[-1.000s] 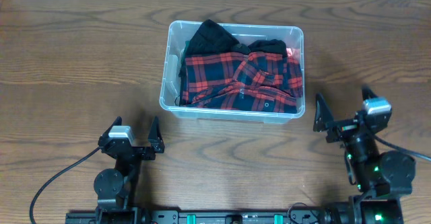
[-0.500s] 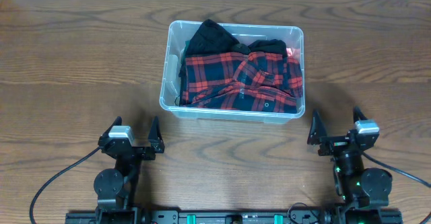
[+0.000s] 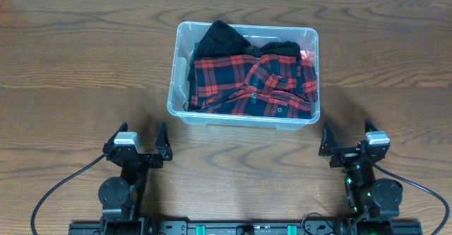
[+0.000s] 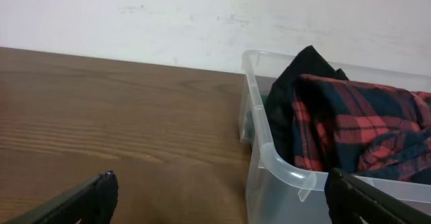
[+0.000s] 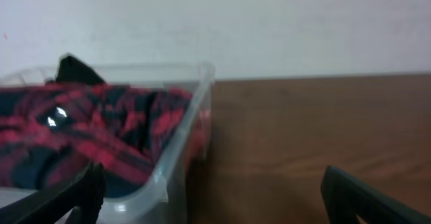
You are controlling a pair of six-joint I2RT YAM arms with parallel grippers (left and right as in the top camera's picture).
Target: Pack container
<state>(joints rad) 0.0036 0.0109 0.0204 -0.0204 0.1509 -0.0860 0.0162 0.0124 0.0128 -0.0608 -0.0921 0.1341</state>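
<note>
Seen from above, we have a brown wood-grain table (image 3: 78,65) with the container (image 3: 240,118), a clear plastic bin, sitting in the upper middle of the frame. It is full of clothing: a red-and-black plaid shirt (image 3: 247,87) spreads across most of the bin, and a black garment (image 3: 220,39) bunches toward its upper left corner. Along the bottom edge sit the two arms. The left gripper (image 3: 139,137) is at lower left and the right gripper (image 3: 347,136) at lower right, each close to the bin, below its near corners. Both have their fingers spread wide with nothing between them. In the left wrist view, dark fingertips (image 4: 84,198) show at both bottom corners, and the bin fills the right half with plaid fabric rising above its rim, against a white wall (image 4: 168,15). The right wrist view (noticeably blurred) shows the bin at the left of the frame and bare table at the right.
</note>
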